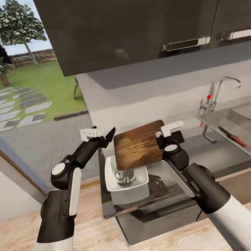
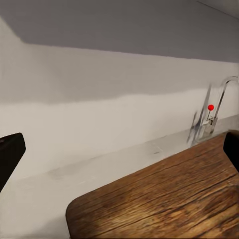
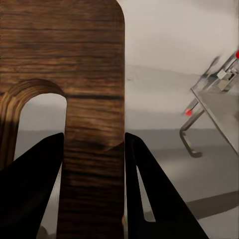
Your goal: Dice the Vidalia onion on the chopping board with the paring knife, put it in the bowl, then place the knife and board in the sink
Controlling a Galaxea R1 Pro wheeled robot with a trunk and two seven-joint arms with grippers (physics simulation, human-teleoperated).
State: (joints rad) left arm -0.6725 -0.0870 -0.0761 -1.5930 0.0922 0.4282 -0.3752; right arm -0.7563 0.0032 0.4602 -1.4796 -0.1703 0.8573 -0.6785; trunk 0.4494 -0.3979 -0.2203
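Dark brown wooden chopping board (image 1: 139, 145) lifted and tilted above white squarish bowl (image 1: 126, 181), probably to tip diced onion (image 1: 125, 177) in. Right end effector (image 3: 94, 144) clamped on board's handle bar; left end effector (image 1: 103, 137) spread open, empty, beside bowl.

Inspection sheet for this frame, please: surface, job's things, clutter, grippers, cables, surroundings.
Surface: grey countertop, steel front edge.
Job's things: board lifted and tilted over the bowl; pale diced pieces in the bowl; knife lying in the sink; faucet with red knob behind.
Clutter: nothing seen.
Grippers: right gripper shut on the board beside its handle slot; left gripper open at the board's other end, contact unclear.
Cables: nothing seen.
Surroundings: dark wall cabinets above, wooden floor, window onto a garden.
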